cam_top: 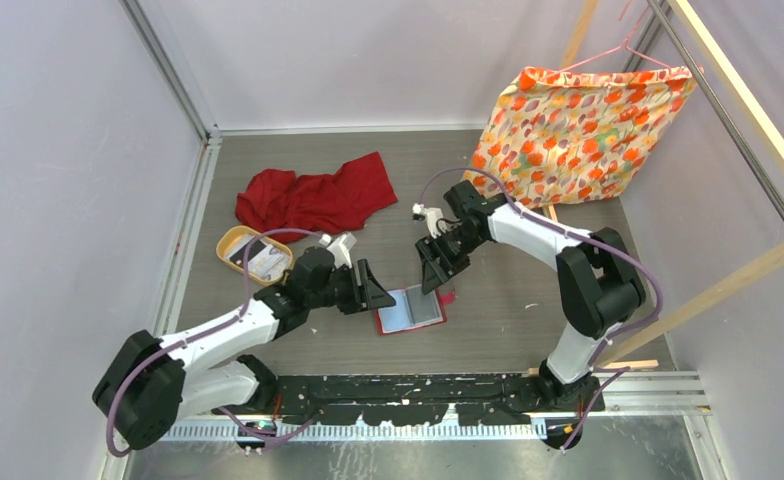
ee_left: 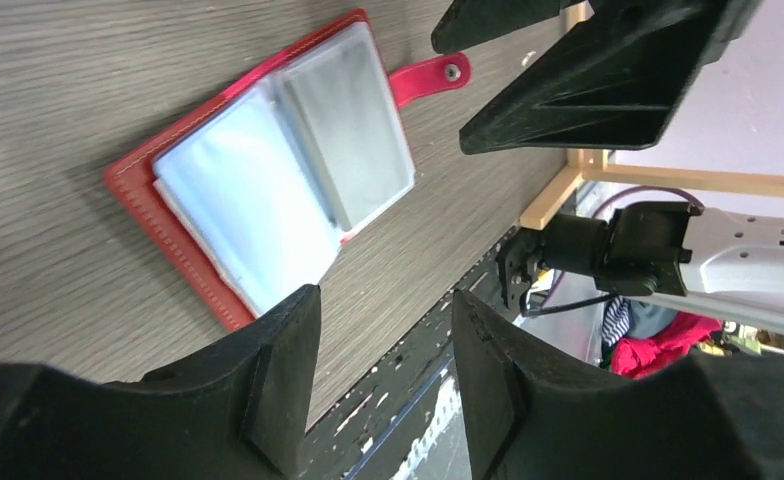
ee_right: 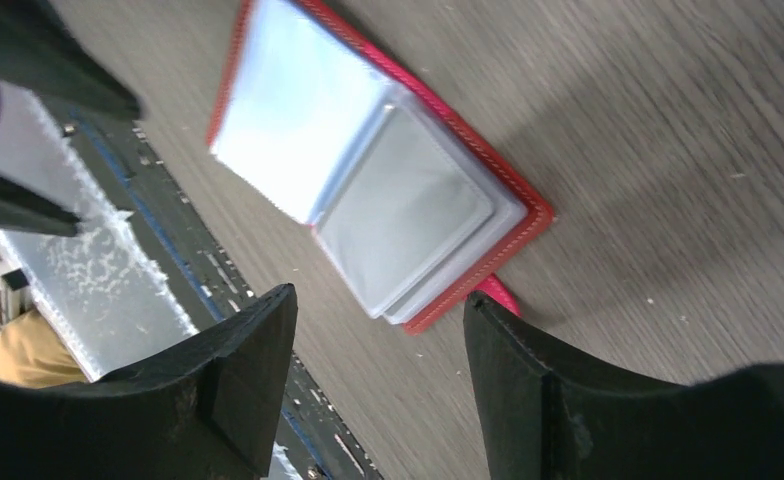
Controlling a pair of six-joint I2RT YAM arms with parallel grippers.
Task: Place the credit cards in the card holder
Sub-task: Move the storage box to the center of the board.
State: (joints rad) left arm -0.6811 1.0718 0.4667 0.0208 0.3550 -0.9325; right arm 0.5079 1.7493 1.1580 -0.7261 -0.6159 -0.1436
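Note:
The card holder point(cam_top: 411, 310) is a small red wallet lying open on the table, its clear pockets facing up point(ee_left: 278, 170) point(ee_right: 368, 170). Its snap tab point(ee_left: 433, 75) sticks out on the right-hand side. Pale credit cards point(cam_top: 265, 262) lie in the oval tan tray point(cam_top: 230, 243) at the left. My left gripper point(cam_top: 373, 287) point(ee_left: 386, 305) hovers just left of the wallet, open and empty. Over the wallet's far right edge, my right gripper point(cam_top: 435, 276) point(ee_right: 380, 300) is open too, with nothing between its fingers.
A crumpled red cloth point(cam_top: 313, 195) lies behind the tray. A floral cloth point(cam_top: 578, 120) hangs on a hanger at the back right beside a wooden frame point(cam_top: 738, 275). The black base rail point(cam_top: 418, 395) runs along the near table edge.

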